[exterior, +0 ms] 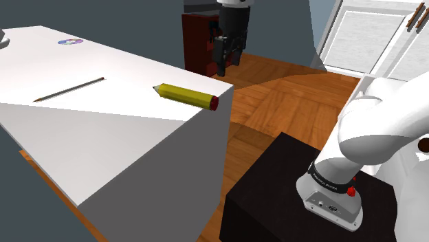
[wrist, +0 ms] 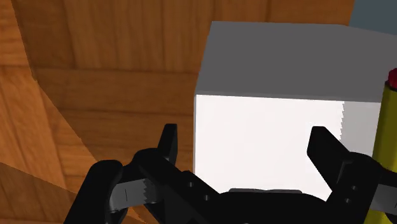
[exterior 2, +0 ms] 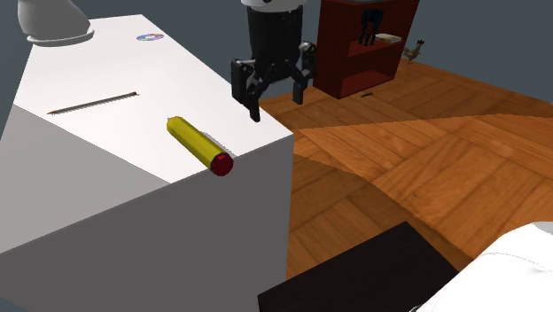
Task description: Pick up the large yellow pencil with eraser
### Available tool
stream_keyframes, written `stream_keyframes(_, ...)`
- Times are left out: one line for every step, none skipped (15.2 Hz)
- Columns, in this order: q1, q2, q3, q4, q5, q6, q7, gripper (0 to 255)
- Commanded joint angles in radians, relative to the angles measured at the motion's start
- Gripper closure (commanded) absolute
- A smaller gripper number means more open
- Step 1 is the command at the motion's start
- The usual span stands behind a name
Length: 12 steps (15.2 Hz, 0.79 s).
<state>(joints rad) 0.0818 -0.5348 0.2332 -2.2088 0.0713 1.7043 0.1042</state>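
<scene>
The large yellow pencil with a dark red eraser end lies flat on the white table, near the corner closest to the arm. In the second exterior view the yellow pencil points its eraser toward the table's front edge. My gripper hangs open and empty above the table's corner, beyond the pencil's eraser end. The gripper is well above the tabletop, apart from the pencil. In the wrist view the gripper frames the table corner, with the pencil just outside one finger.
A thin dark pencil and a small disc lie farther along the table. A red-brown shelf stands behind the gripper on the wooden floor. The black stand sits beside the table. A grey rounded object rests on the far corner.
</scene>
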Motion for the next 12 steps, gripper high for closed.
stream_keyframes(0.012, 0.046, 0.037, 0.034, 0.010, 0.009, 0.037, 0)
stream_keyframes(0.017, 0.071, 0.056, 0.055, 0.012, 0.013, 0.054, 0)
stream_keyframes(0.022, 0.097, 0.074, 0.076, 0.014, 0.017, 0.072, 0)
stream_keyframes(0.027, 0.124, 0.092, 0.098, 0.014, 0.020, 0.090, 0)
stream_keyframes(0.032, 0.151, 0.110, 0.122, 0.013, 0.023, 0.109, 0)
stream_keyframes(0.037, 0.180, 0.128, 0.146, 0.011, 0.026, 0.128, 0)
stream_keyframes(0.041, 0.209, 0.145, 0.171, 0.008, 0.028, 0.147, 0)
stream_keyframes(0.046, 0.238, 0.163, 0.197, 0.004, 0.029, 0.166, 0)
stream_keyframes(0.051, 0.269, 0.181, 0.225, -0.002, 0.030, 0.186, 0)
stream_keyframes(0.056, 0.300, 0.199, 0.253, -0.010, 0.030, 0.206, 0)
stream_keyframes(0.060, 0.322, 0.210, 0.273, -0.016, 0.030, 0.220, 0)
stream_keyframes(0.060, 0.322, 0.210, 0.259, -0.015, 0.043, 0.220, 0)
